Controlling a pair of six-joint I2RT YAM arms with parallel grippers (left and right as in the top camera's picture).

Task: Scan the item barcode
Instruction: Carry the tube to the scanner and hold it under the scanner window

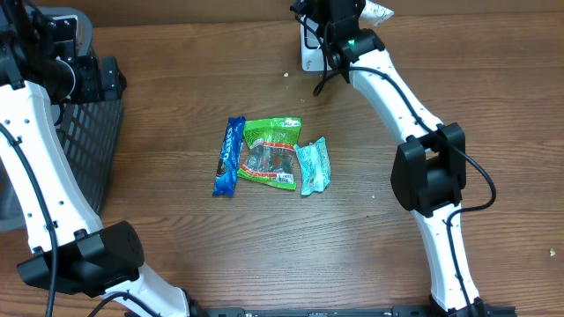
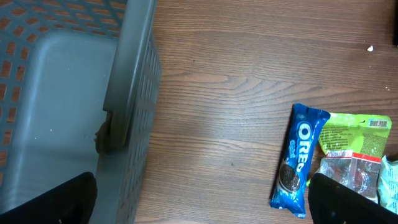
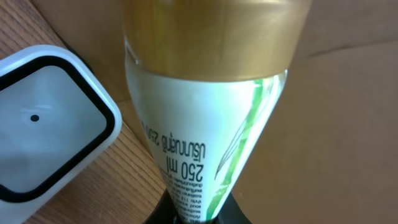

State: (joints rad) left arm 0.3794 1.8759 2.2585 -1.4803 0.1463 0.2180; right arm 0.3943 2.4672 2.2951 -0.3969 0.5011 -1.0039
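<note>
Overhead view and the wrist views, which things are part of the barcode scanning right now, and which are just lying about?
In the job:
- tube, held by the right claw
- scanner

Lying about for now:
- Oreo pack
- green bag
- teal packet
- basket

White tube [image 3: 205, 124] with gold cap filling centre frame, "250 ml" printed upside down, narrow end pinched by right gripper [image 3: 194, 211] at bottom edge, black-rimmed white scanner [image 3: 37, 134] at left, on wooden table [image 3: 112, 193]
</note>
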